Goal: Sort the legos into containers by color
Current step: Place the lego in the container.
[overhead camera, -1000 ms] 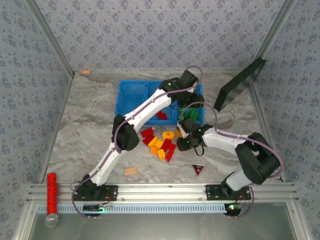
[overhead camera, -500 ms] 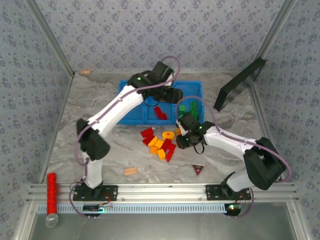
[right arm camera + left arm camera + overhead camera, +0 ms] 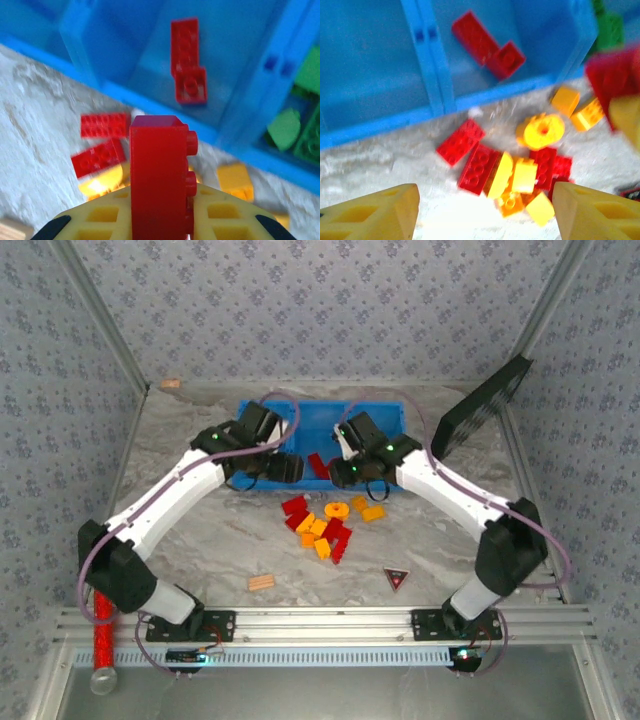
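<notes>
Your right gripper (image 3: 160,222) pinches 1 red brick (image 3: 159,170), likely for the red-holding compartment (image 3: 140,47); left gripper (image 3: 482,212), spread, overlooks the pile (image 3: 512,175).

Marbled table (image 3: 200,540); on it blue bin (image 3: 320,420), loose red/yellow legos (image 3: 322,530), tan wood pc (image 3: 262,583), dark triangle (image 3: 397,579).
</notes>
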